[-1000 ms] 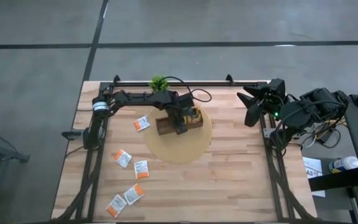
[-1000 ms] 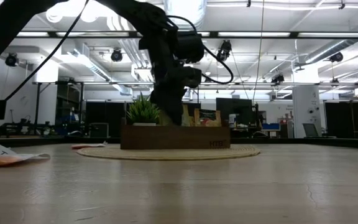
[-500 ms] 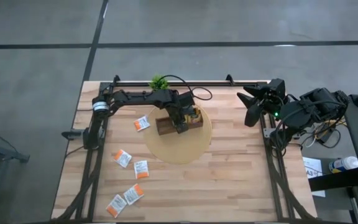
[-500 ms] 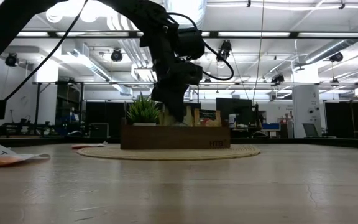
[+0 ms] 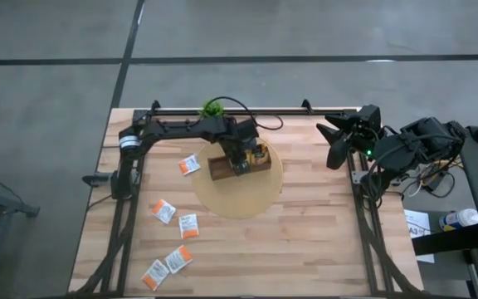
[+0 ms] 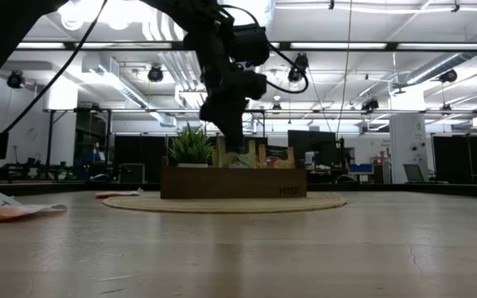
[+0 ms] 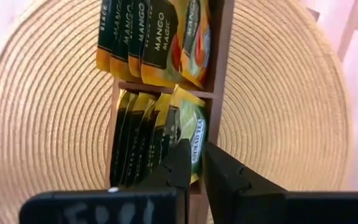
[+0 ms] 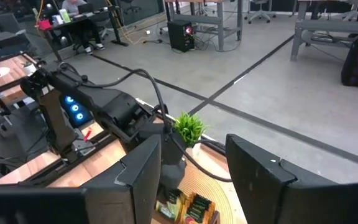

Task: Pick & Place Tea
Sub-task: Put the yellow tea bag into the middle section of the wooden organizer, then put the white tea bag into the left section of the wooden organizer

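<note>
A brown compartment tray (image 5: 219,171) stands on a round woven mat (image 5: 239,199). Dark green-and-yellow tea sachets (image 7: 160,37) stand on edge in its compartments (image 7: 142,137). My left gripper (image 7: 197,163) points down just over the tray (image 6: 230,182), its fingers a narrow gap apart above one green sachet (image 7: 194,127). Several white-and-orange sachets (image 5: 163,211) lie flat on the table's left half. My right gripper (image 8: 191,168) waits open, raised off the far right corner (image 5: 336,143). My left gripper comes from above, pointing down. Its fingertips (image 7: 180,157) stand slightly apart on either side of the top edge (image 7: 197,144) of a green-and-yellow sachet that stands in the tray's compartment. Whether they touch it, I cannot tell.
A small green potted plant (image 5: 213,108) stands at the far edge behind the tray. One more sachet (image 5: 189,165) lies just left of the mat. The table's right half (image 5: 322,232) is bare wood.
My left gripper has risen a little, straight up from the tray. The sachets in the tray stay where they were.
</note>
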